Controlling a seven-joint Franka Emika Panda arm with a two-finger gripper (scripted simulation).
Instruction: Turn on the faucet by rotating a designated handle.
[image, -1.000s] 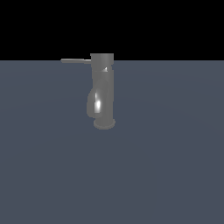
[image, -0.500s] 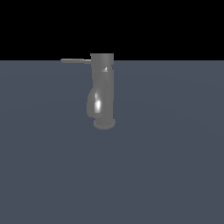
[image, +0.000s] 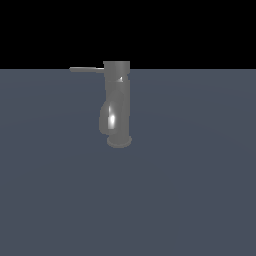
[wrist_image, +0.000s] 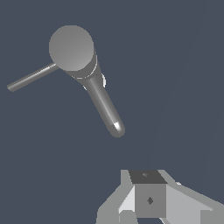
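The faucet (image: 118, 105) stood upright, its handle (image: 86, 69) untouched; the gripper (wrist_image: 151, 205) hung apart, its spread seemingly unreadable.

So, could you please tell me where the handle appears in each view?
Exterior view: the handle juts from the top of the faucet toward the exterior view's left.
Wrist view: the handle extends sideways from beneath the round cap.
Shared landmark: the faucet's flat round cap.

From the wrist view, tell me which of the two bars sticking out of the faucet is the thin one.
The handle is the thin one: a slim straight rod from the faucet cap. The other, the spout, is thicker with a rounded shiny tip.
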